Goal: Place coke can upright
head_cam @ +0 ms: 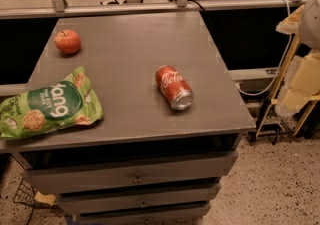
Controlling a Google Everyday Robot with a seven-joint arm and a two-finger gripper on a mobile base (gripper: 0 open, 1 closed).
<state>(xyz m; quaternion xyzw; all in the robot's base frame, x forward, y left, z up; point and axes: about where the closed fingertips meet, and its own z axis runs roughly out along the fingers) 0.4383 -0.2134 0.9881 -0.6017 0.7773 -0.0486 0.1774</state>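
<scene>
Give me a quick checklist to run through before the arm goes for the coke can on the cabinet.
1. Locate the coke can: ok, it is on the cabinet top.
2. Can upright: not ok, it lies on its side, silver end toward the front edge.
3. Room around the can: ok, the apple and snack bag sit apart, further left.
4. Position of the gripper: ok, it is up to the right of the can; cannot tell whether it is open.

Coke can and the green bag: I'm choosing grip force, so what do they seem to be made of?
The coke can, lying on its side on the grey cabinet top, looks like thin painted metal: glossy red wall, bare silver end. The green bag seems printed plastic film, creased and slightly shiny. The pale shape at the right edge is probably the hand, away from both.
</scene>
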